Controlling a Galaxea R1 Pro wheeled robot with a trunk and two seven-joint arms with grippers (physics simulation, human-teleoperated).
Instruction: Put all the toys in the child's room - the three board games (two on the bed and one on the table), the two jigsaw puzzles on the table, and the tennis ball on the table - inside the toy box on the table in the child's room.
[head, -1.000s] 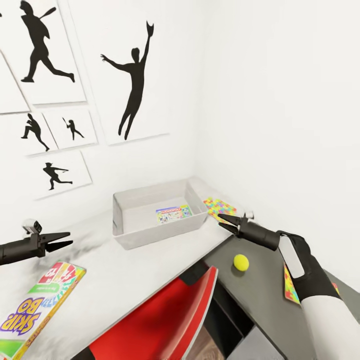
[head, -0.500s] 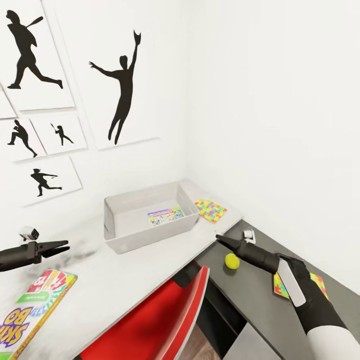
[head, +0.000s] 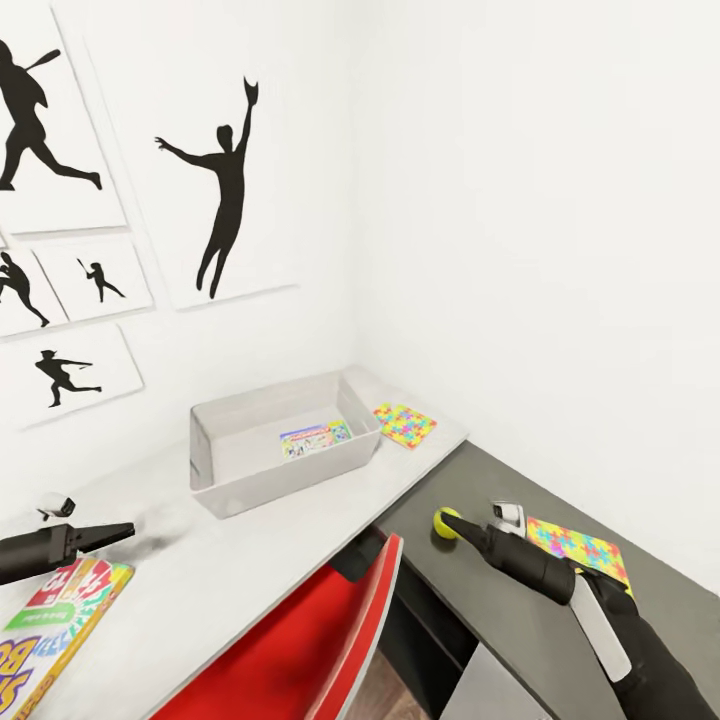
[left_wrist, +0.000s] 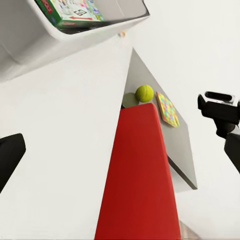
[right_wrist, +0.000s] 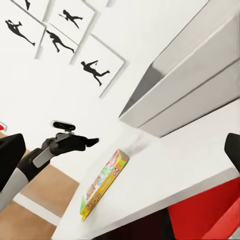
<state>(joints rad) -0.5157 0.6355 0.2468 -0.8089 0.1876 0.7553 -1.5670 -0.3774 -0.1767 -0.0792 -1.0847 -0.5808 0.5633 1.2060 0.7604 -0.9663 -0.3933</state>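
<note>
Right gripper (head: 447, 522) at the tennis ball (head: 446, 523) on the dark desk section.

Its fingers straddle the ball, apart. The left gripper (head: 122, 530) hovers over a board game (head: 55, 625), fingers together. The toy box (head: 240, 486) holds another game (head: 313, 438); one puzzle (head: 404, 424) lies beside it, another (head: 580, 549) near the right arm.

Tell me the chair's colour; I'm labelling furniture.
Red chair, clearest in the left wrist view.
</note>
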